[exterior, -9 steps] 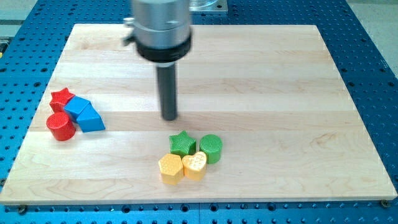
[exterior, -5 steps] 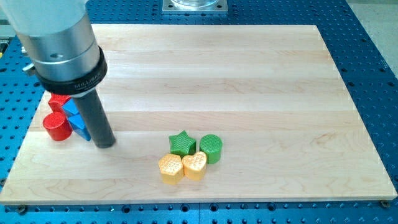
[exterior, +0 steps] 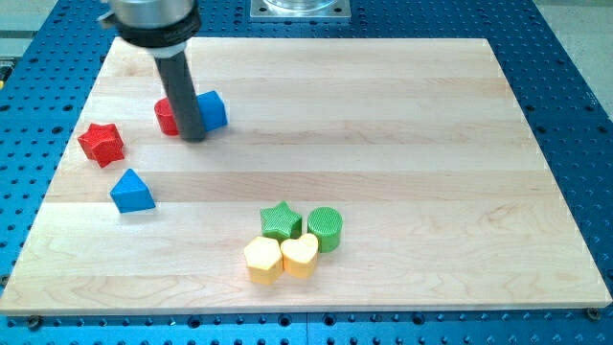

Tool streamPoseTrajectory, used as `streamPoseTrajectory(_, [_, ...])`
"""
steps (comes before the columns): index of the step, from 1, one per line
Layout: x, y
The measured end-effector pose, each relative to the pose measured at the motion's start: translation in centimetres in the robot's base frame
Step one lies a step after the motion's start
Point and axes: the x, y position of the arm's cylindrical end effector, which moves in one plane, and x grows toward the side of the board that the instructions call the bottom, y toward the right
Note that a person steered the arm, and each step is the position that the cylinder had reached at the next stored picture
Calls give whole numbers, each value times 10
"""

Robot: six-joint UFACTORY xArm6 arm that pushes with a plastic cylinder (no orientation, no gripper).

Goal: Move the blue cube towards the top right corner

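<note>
The blue cube (exterior: 213,109) lies on the wooden board (exterior: 383,144) in its upper left part. A red cylinder (exterior: 167,117) sits just left of it, partly hidden by the rod. My tip (exterior: 193,137) stands between the two, touching the cube's lower left side.
A red star (exterior: 102,143) lies at the view's left. A blue triangular block (exterior: 131,192) lies below it. A green star (exterior: 282,220), a green cylinder (exterior: 325,228), a yellow hexagon (exterior: 262,260) and a yellow heart (exterior: 300,255) cluster at the bottom centre.
My tip swept from the left cluster up and right. The blue cube and red cylinder moved up and right with it. The red star and blue triangle now lie apart.
</note>
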Motion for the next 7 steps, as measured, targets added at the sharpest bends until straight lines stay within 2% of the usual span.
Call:
streamPoseTrajectory(1, [-13, 2])
streamPoseTrajectory(2, [-33, 106])
streamPoseTrajectory(4, [-63, 138])
streamPoseTrajectory(5, [-89, 263])
streamPoseTrajectory(6, [-97, 240])
streamPoseTrajectory(7, [-114, 246])
